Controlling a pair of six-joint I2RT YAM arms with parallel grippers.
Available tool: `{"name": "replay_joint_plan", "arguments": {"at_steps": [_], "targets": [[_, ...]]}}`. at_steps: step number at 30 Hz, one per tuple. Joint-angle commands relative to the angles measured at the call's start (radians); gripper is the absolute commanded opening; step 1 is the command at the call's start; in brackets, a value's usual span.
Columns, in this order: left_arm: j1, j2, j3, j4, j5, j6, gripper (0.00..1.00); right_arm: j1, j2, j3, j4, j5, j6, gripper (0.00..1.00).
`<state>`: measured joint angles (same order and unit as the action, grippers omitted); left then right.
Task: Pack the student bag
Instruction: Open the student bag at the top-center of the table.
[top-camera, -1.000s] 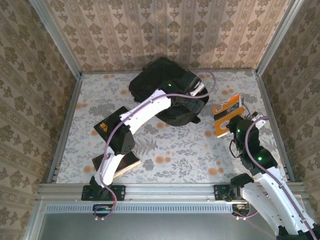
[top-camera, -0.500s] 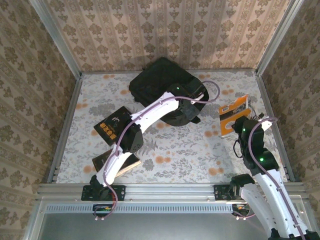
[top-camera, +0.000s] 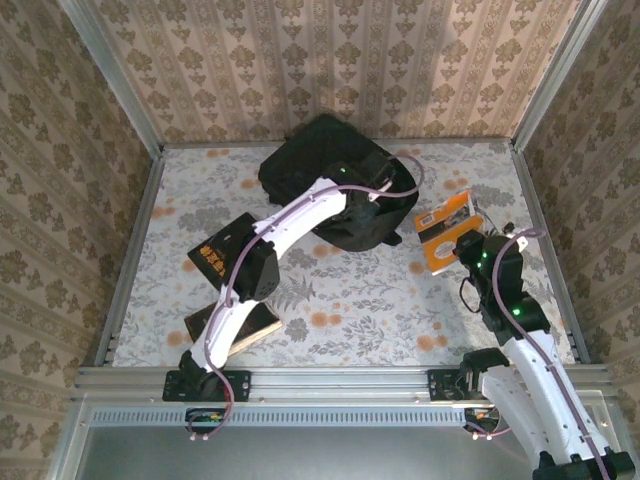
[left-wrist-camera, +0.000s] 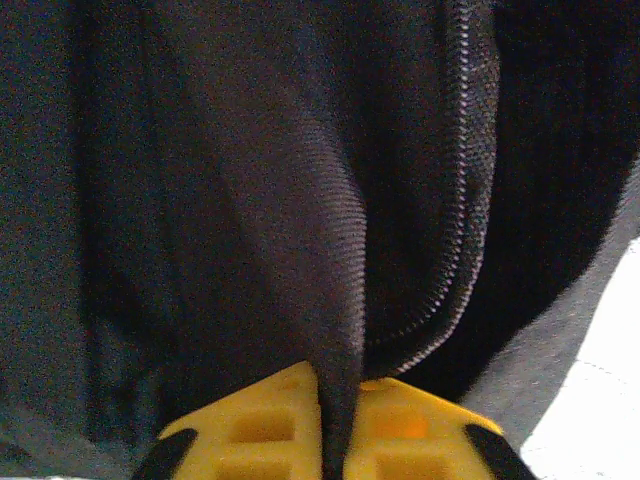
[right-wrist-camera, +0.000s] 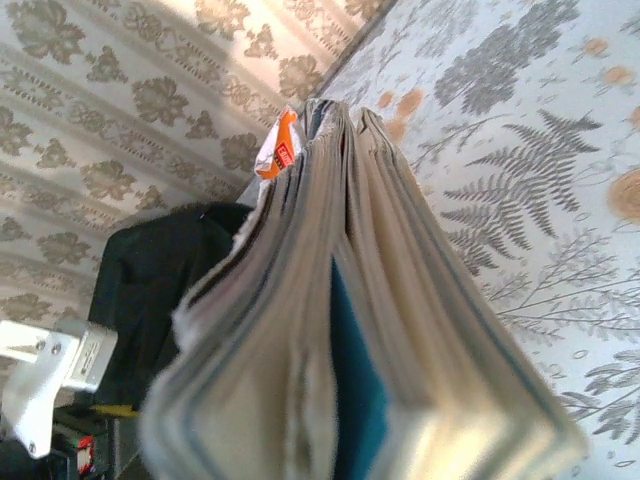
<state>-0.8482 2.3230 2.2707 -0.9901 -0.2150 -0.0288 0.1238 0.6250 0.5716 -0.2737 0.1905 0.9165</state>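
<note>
The student bag (top-camera: 320, 160) lies at the far centre of the desk (top-camera: 350, 300). The left arm extends over it, with the left end effector (left-wrist-camera: 338, 425) clenched on a fabric fold. The right end effector (top-camera: 465, 250) grasps the orange book (top-camera: 445, 225) at right; its cover print is too small to read.

Two white-and-black arms, nothing fancy

The left arm (top-camera: 300, 215) and right arm (top-camera: 535, 378) both have glossy white shells on the long links. Chunky black joints (top-camera: 248, 278) sit in between, with tiny green lights (top-camera: 517, 313) glowing on the black bits. A greyish-purple cable (top-camera: 230, 395) trails along the outside, all the way back from the fingers to the black bolted bases (top-camera: 205, 385). The left fingers (left-wrist-camera: 250, 430) are bright yellow with square recesses and black outer corners.
</note>
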Motion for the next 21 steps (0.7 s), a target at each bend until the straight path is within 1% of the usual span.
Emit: {"name": "replay_joint_plan", "arguments": {"at_steps": [1,5,10,15,17,21], "targets": [[0.036,-0.120,-0.025,0.065,0.055,-0.038,0.00,-0.004,0.025,0.017,0.146,-0.150,-0.024,0.00],[0.046,-0.224,-0.103,0.135,0.055,-0.043,0.00,-0.004,0.035,0.038,0.165,-0.239,-0.039,0.00],[0.057,-0.327,-0.124,0.148,0.047,-0.051,0.00,-0.004,0.065,0.062,0.193,-0.364,-0.005,0.00],[0.061,-0.399,-0.132,0.141,0.070,-0.064,0.00,-0.003,0.150,0.054,0.311,-0.484,0.127,0.00],[0.061,-0.419,-0.137,0.139,0.088,-0.078,0.00,-0.003,0.182,0.048,0.345,-0.506,0.183,0.00],[0.060,-0.462,-0.183,0.153,0.105,-0.101,0.00,0.005,0.252,0.004,0.485,-0.547,0.337,0.00]]}}
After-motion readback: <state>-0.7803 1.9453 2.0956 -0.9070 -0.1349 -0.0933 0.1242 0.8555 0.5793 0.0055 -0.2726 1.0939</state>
